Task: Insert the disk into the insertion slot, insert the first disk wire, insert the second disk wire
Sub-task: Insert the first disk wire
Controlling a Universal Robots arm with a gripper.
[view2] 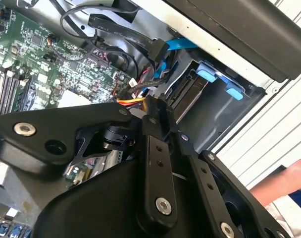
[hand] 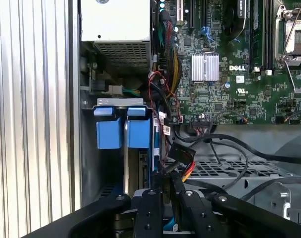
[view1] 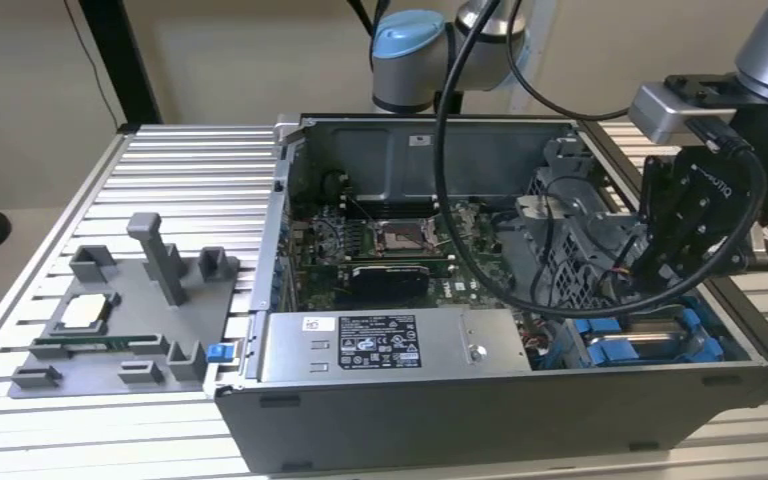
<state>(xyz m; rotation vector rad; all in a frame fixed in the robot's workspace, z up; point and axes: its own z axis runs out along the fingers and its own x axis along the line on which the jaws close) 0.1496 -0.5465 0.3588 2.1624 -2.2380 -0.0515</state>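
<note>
One gripper (hand: 166, 179), one wire (hand: 188, 169), two tabs (hand: 109, 131)

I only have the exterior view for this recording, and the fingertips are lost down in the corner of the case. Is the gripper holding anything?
Observer: Yes. In both wrist views the gripper is pinched on a black connector that trails yellow and red wires.
Operator: Is the disk in its bay?
Observer: In the second wrist view the disk stands inside the insertion slot, behind the blue tabs.
Operator: Anyone close by?
Observer: The second wrist view shows a person's arm outside the computer case.
</note>
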